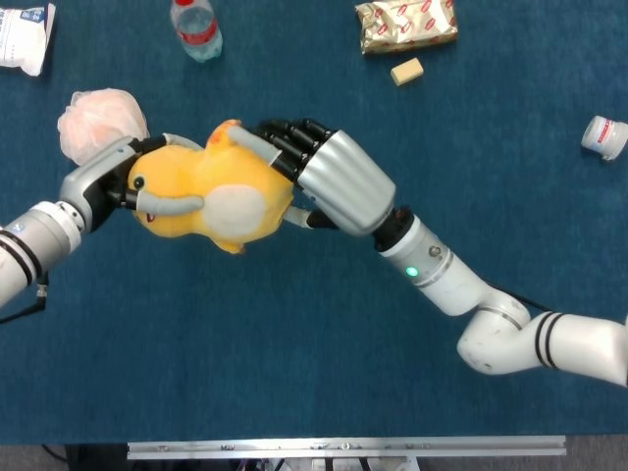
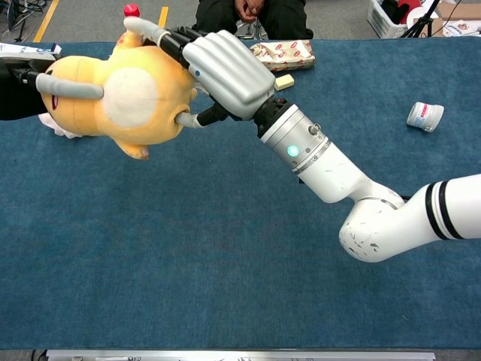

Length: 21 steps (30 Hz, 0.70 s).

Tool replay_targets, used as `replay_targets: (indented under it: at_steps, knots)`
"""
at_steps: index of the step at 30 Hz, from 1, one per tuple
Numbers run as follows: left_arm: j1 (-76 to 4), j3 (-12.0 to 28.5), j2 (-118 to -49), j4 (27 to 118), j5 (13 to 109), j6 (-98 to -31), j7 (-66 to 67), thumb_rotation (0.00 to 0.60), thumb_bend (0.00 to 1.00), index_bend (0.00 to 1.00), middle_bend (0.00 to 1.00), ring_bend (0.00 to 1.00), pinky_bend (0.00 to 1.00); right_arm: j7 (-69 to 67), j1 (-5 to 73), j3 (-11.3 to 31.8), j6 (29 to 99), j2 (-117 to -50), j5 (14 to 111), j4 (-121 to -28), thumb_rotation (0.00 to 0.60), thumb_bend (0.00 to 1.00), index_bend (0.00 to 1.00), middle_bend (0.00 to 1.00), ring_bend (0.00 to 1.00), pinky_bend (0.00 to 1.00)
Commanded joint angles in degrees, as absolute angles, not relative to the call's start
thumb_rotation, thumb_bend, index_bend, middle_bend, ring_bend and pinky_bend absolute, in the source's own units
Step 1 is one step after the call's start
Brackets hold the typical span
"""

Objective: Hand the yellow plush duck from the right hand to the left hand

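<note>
I am holding the duck (image 1: 211, 193) above the desk (image 1: 294, 373), lying lengthwise between both robot hands: left robot hand (image 1: 103, 182) wrapping its head, right robot hand (image 1: 329, 177) gripping its rear.

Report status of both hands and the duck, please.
Right hand grips duck. Left hand holds its head end. Duck in the air, nothing in the way.

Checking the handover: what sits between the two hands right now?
Only the yellow plush duck, seen in the head view: the left hand holds its head end, the right hand its rear.
</note>
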State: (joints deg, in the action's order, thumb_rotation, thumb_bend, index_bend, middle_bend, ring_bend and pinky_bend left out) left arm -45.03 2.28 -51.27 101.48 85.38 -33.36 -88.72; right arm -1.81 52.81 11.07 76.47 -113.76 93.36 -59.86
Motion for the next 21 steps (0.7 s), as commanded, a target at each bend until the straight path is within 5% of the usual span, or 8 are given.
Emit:
replay_targets:
  at_steps: [1,14,21]
  knots:
    - [-44.51,2.15,-51.11,101.11,85.84,-34.01,-88.78,0.6,0.17,0.38,0.34,0.4,0.72,1.45,50.58,11.34,73.66,-108.73,90.31,-68.1,0.6,0.39,0.0,0.06,0.04,0.15]
    - [-42.77,1.24,-50.64,99.84,87.72,-36.54,-88.97,0.6,0.17,0.38,0.34,0.4,0.72,12.15,43.7,10.36,67.85,-90.7,80.85,-93.18,0.6,0.39,0.0,0.05,0.03,0.13]
    - [-42.35,1.04,-50.57,99.99,87.87,-37.45,-88.76,0.6,0.17,0.38,0.34,0.4,0.73,14.36,41.47,9.71,68.43,-86.33,80.46,-97.9,0.6,0.39,0.0,0.07,0.03,0.13]
